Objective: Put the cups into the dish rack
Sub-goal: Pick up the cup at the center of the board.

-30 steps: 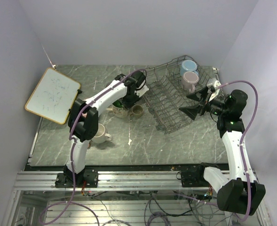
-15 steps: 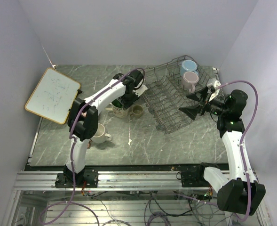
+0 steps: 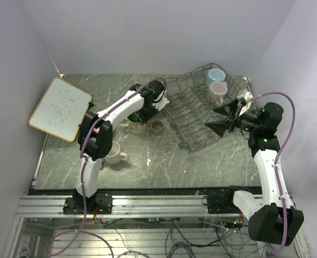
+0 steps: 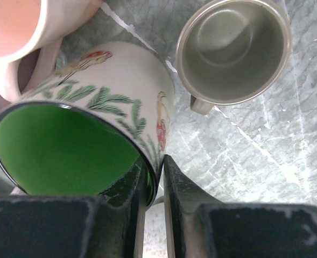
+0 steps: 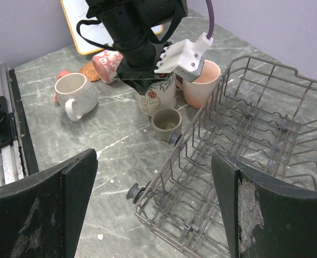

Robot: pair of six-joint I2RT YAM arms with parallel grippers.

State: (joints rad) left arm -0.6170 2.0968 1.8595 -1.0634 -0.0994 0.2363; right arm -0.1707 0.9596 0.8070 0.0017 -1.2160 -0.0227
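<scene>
My left gripper [image 4: 154, 166] pinches the rim of the green-lined floral mug [image 4: 110, 80]: one finger is inside, the other against the outer wall. That mug [image 3: 137, 127] stands left of the dish rack [image 3: 196, 115], beside a small olive-brown mug [image 4: 233, 48] and a peach mug [image 4: 18, 27]. A light blue mug [image 3: 216, 76] and a mauve mug [image 3: 218, 90] sit in the rack's far corner. My right gripper [image 5: 153, 158] hovers wide open over the rack's near end [image 5: 255, 150], holding nothing.
A cream mug [image 3: 113, 152] stands near the left arm's forearm. A pink patterned mug [image 5: 107, 64] lies on its side by a cork coaster [image 5: 87, 70]. The wood-framed whiteboard [image 3: 60, 108] leans at the table's left edge. Walls close in on three sides.
The left jaws have narrowed onto the green-lined mug's rim, and the left wrist has barely moved. The right arm has not moved.
</scene>
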